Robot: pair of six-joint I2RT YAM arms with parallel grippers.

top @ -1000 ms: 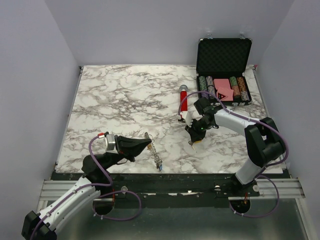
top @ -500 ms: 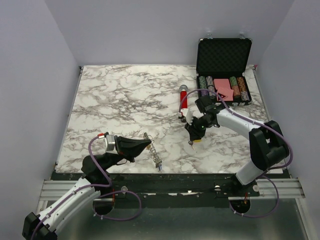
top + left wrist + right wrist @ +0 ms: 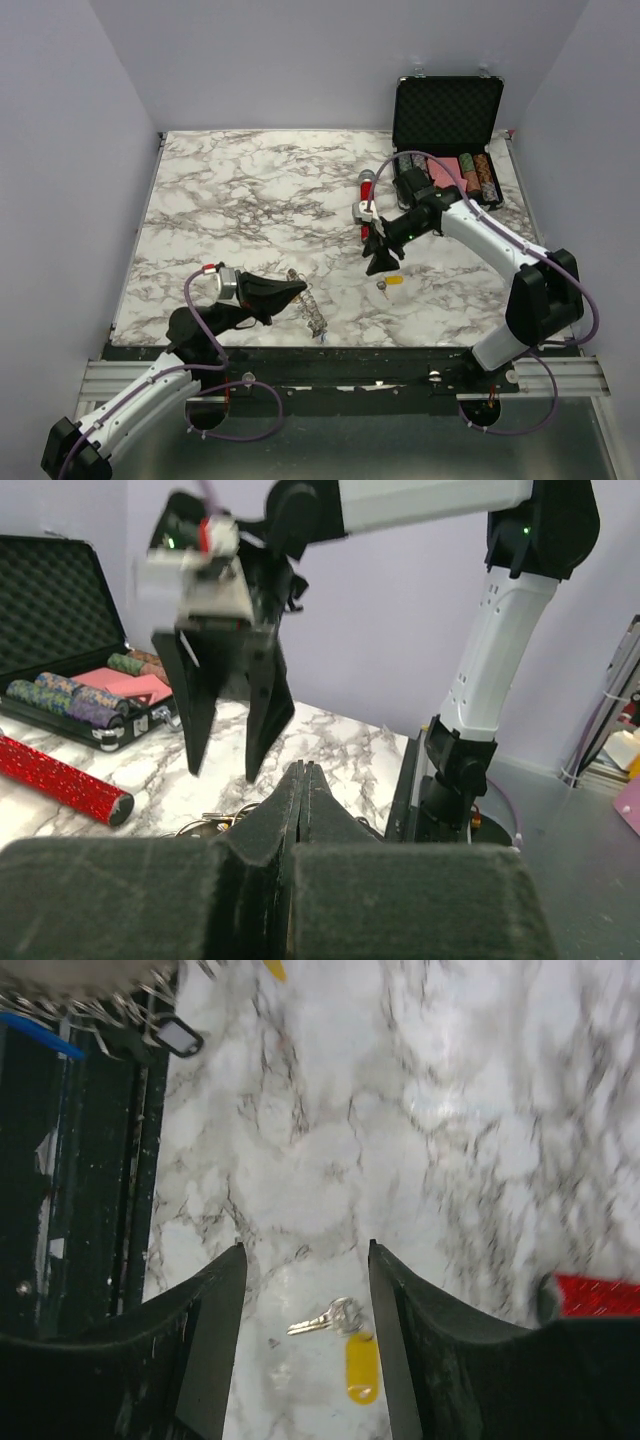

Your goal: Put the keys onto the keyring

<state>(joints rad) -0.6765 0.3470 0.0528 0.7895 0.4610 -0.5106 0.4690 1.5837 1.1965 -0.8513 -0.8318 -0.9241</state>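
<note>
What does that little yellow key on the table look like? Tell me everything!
The yellow key is tiny: a shiny silver metal key joined to an oval yellow plastic tag. It lies flat on the marble table, and nothing touches it. The right pincer hangs open above it, one finger on each side.

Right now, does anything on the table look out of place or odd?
One yellow-tagged key lies loose on the marble tabletop below the open right gripper, apart from the keyring held at the left gripper. Nothing looks spilled or damaged.
</note>
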